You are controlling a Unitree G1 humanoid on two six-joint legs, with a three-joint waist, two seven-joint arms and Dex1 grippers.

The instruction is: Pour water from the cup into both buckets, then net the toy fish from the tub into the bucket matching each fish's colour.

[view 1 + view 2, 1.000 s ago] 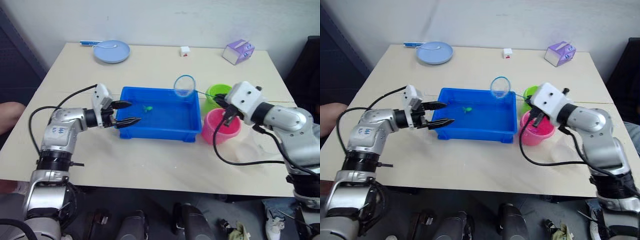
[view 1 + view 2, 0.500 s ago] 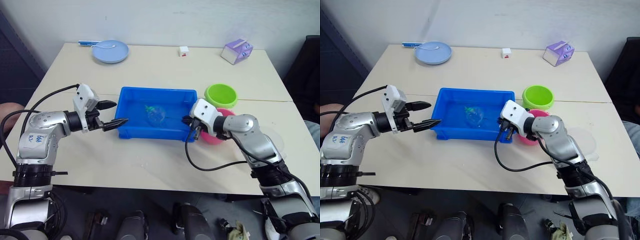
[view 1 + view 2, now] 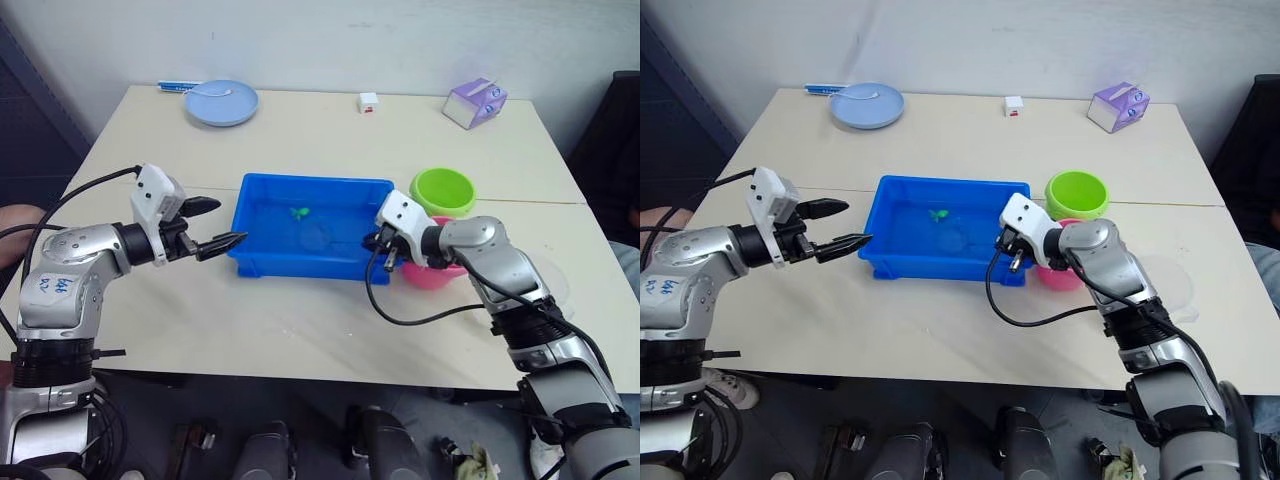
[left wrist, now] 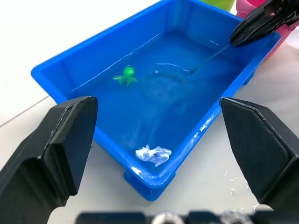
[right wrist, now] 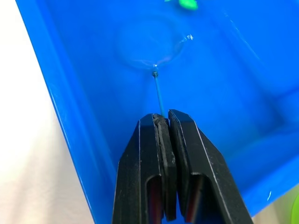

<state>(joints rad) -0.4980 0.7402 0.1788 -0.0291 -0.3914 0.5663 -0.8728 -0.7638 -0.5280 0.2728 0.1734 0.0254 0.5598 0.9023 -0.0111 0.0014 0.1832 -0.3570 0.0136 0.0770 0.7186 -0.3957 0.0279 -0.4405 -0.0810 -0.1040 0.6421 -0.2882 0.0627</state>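
Netting: your right hand (image 3: 1012, 243), clenched on the net handle (image 5: 159, 95), needs to sweep the net toward the green fish (image 3: 297, 212); left hand (image 3: 219, 224) is released beside the tub (image 3: 262, 262)

The left arm reaches in from the left edge of the head view, forearm level, its gripper (image 3: 222, 224) at centre-left with the two black fingers spread wide apart. The right arm bends in from the lower right (elbow raised), its gripper (image 5: 163, 122) pinched tight, fingers (image 5: 188, 154) pressed together.
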